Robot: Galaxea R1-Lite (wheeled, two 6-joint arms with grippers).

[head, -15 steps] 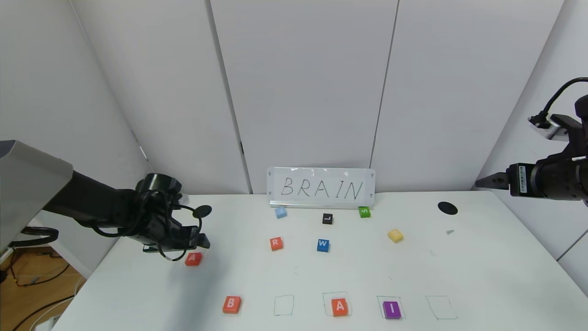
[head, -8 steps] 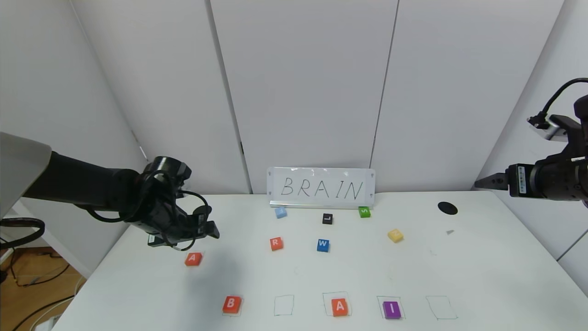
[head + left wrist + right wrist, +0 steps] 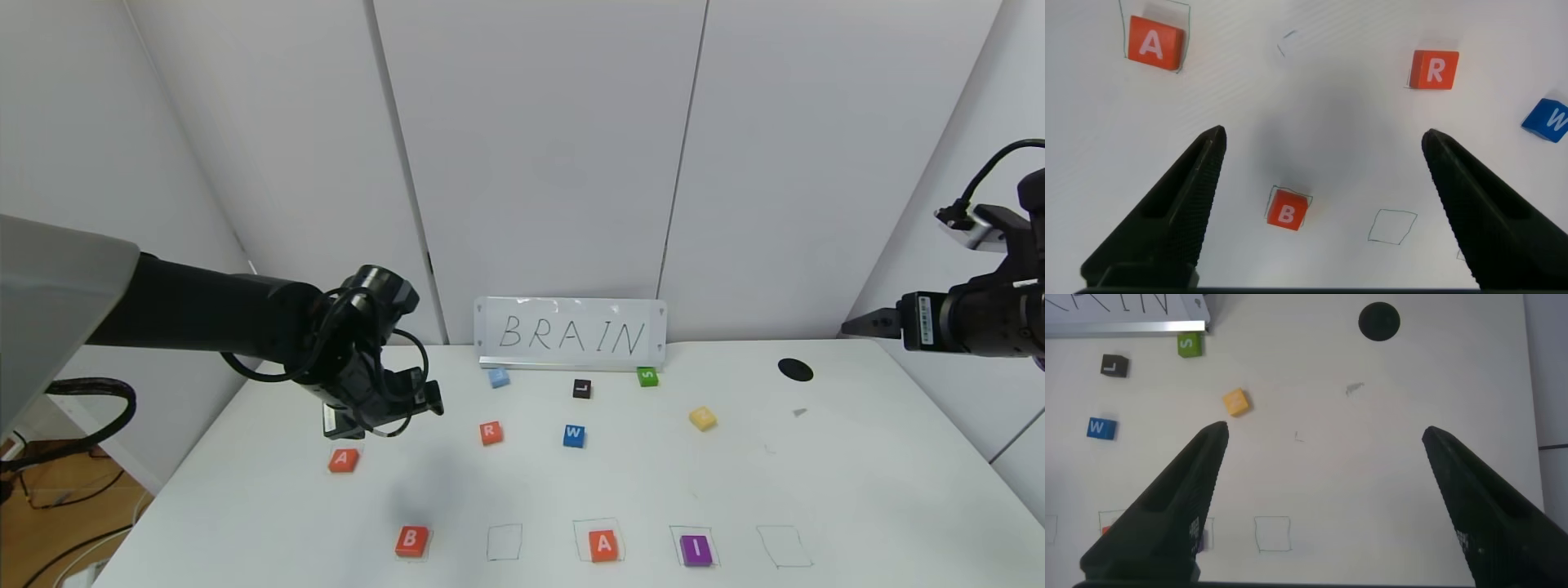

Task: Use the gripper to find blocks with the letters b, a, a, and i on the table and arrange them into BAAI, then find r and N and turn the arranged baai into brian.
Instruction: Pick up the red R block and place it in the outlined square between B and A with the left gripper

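The R tile (image 3: pixel 491 433) lies mid-table (image 3: pixel 857 490), beside the blue W tile (image 3: pixel 574 435). The left gripper (image 3: pixel 392 408) hovers nearby, fingers wide, empty. The head and right wrist views show the right gripper (image 3: pixel 857 325) raised off-table, also spread.

Matt white table (image 3: pixel 857 490), smooth matt blocks (image 3: pixel 412 541)
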